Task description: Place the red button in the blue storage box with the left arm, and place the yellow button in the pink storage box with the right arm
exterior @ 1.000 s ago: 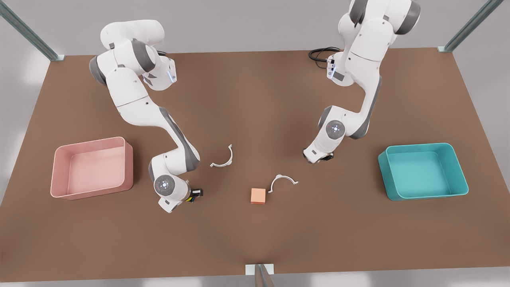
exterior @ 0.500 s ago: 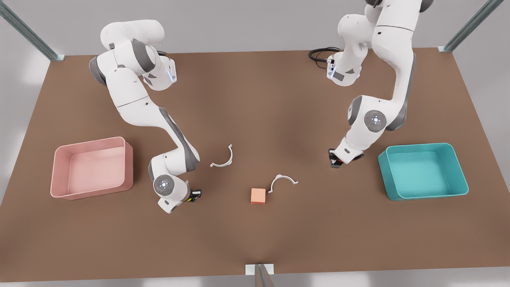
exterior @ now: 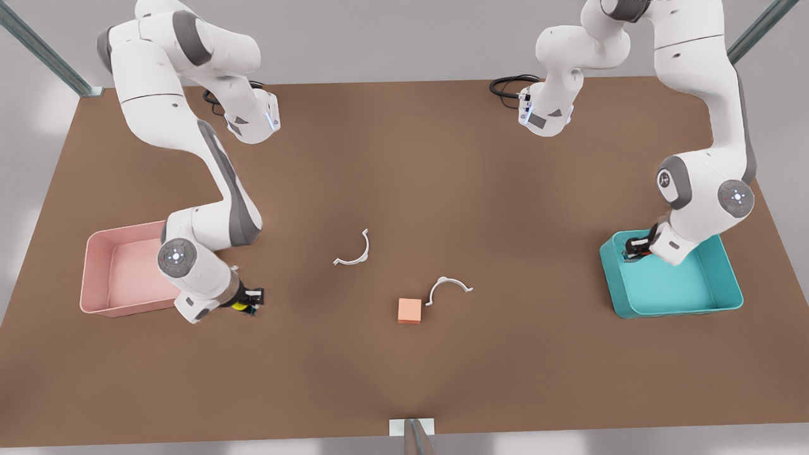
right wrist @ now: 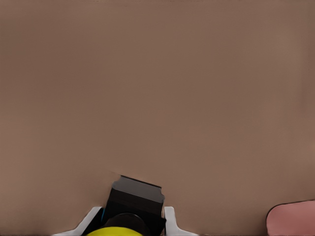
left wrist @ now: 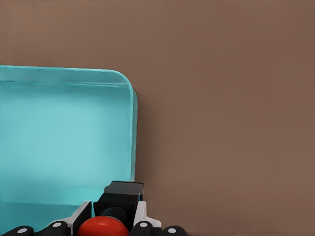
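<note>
My left gripper [exterior: 634, 248] is on the front view's right, shut on the red button [left wrist: 103, 227] by its black base. It hangs over the far corner of the blue storage box [exterior: 689, 284] on the side nearest the table's middle. In the left wrist view the blue storage box [left wrist: 64, 137] lies just under and beyond the button. On the front view's left, my right gripper [exterior: 248, 299] is shut on the yellow button [exterior: 239, 306], held above bare table just beside the pink storage box [exterior: 126, 272]. The right wrist view shows the yellow button [right wrist: 120, 231] and a corner of the pink storage box [right wrist: 293, 219].
An orange-pink cube [exterior: 409, 311] sits near the table's middle front. Two white curved clips [exterior: 354, 251] [exterior: 447, 287] lie close to it. A black cable [exterior: 509, 85] coils at the far edge by the arm base on the front view's right.
The left arm swung from the table's middle to the blue storage box, carrying the red button. The right arm moved toward the pink storage box with the yellow button.
</note>
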Robot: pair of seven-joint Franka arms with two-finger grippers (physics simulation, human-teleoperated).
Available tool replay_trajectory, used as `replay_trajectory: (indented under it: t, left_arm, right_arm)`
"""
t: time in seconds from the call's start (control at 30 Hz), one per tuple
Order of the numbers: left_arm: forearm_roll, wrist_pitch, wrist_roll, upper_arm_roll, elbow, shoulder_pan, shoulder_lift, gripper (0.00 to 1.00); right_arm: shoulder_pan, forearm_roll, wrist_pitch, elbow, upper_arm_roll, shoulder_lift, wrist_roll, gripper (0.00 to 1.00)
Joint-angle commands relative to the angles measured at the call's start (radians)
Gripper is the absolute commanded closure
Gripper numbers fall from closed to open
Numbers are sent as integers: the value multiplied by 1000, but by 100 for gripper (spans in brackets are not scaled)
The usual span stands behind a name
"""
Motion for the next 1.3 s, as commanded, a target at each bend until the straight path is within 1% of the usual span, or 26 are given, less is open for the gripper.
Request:
replay_trajectory:
  t: [0.0, 0.07, 0.2, 0.27, 0.37, 0.47, 0.53, 0.57, 0.6, 0.63, 0.67, 0.7, 0.73, 0.8, 0.83, 0.87, 0.93, 0.97, 1.0, 1.03, 1.1, 1.13, 1.17, 1.2, 1.23, 1.27]
  left_arm:
    - [-17, -15, 584, 3, 14, 40, 18, 45]
    - [-17, -12, 604, 3, 51, 84, 64, 45]
    - [-54, -7, 643, 3, 157, 135, 220, 45]
    - [-71, -6, 650, 3, 188, 135, 276, 44]
    - [-72, 43, 672, 3, 235, 143, 360, 44]
    - [-89, 63, 690, 1, 243, 146, 397, 44]
    - [-92, 79, 690, 0, 251, 146, 412, 42]
    - [-92, 79, 690, -2, 251, 146, 414, 0]
    - [-94, 79, 689, -2, 252, 146, 412, 0]
    - [-95, 79, 689, -2, 252, 146, 412, 0]
    - [-97, 79, 689, -2, 252, 146, 412, 0]
    - [-110, 79, 690, -2, 252, 144, 412, 0]
    - [-110, 79, 690, -2, 252, 144, 412, 0]
    - [-110, 77, 689, -2, 252, 140, 409, 0]
    - [-110, 77, 689, -2, 257, 138, 407, 0]
    - [-109, 74, 689, -2, 258, 138, 397, 0]
    - [-106, 47, 686, -2, 266, 137, 343, 0]
    - [-112, 19, 675, -2, 272, 138, 300, 0]
    - [-113, 19, 637, 0, 278, 141, 260, 0]
    - [-113, -9, 542, 0, 280, 141, 228, 0]
    - [-113, -27, 303, -6, 326, 120, 171, 0]
    - [-110, -53, 195, -12, 344, 100, 153, 0]
    - [-110, -144, 100, -14, 401, 91, 147, 0]
    - [-107, -217, -24, -14, 465, 60, 145, 0]
    - [-104, -251, -75, -11, 497, 34, 145, 0]
    - [-63, -271, -77, -23, 525, 35, 122, 0]
  right_arm:
    - [-64, -4, -101, -20, 5, -49, -275, 49]
    - [-133, -4, -138, -20, 5, -69, -378, 49]
    - [-278, -3, -232, -25, 5, -104, -578, 49]
    - [-305, -3, -236, -137, 5, -189, -581, 48]
    - [-334, -3, -230, -216, 5, -216, -633, 48]
    - [-365, -3, -173, -295, 4, -206, -642, 45]
    - [-396, -3, -37, -378, 4, -190, -642, 45]
    - [-408, -4, -25, -378, 4, -170, -642, 44]
    - [-426, -4, 9, -379, 2, -144, -642, 42]
    - [-431, -6, 29, -378, 2, -132, -645, 41]
    - [-445, -7, 37, -378, 2, -115, -651, 38]
    - [-465, -9, 58, -378, 2, -100, -684, 34]
    - [-465, -7, 60, -378, 2, -98, -687, 27]
    - [-465, -7, 55, -378, 2, -98, -687, 24]
    - [-465, -7, 52, -373, 2, -100, -685, 19]
    - [-457, -6, 40, -327, 5, -106, -678, 0]
    - [-448, -4, -63, -151, 63, -104, -671, 0]
    - [-442, -10, -149, -39, 114, -104, -606, 0]
    - [-420, -12, -219, 47, 140, -104, -552, 0]
    - [-355, -45, -276, 155, 143, -104, -503, 0]
    - [-224, -92, -481, 311, 142, -107, -285, 0]
    - [-206, -87, -564, 320, 155, -161, -176, 0]
    - [-209, -87, -584, 320, 209, -215, -98, 0]
    - [-210, -79, -581, 320, 208, -201, -99, 0]
    - [-216, -63, -583, 325, 205, -201, -101, 0]
    - [-212, -62, -569, 365, 208, -169, -101, 0]
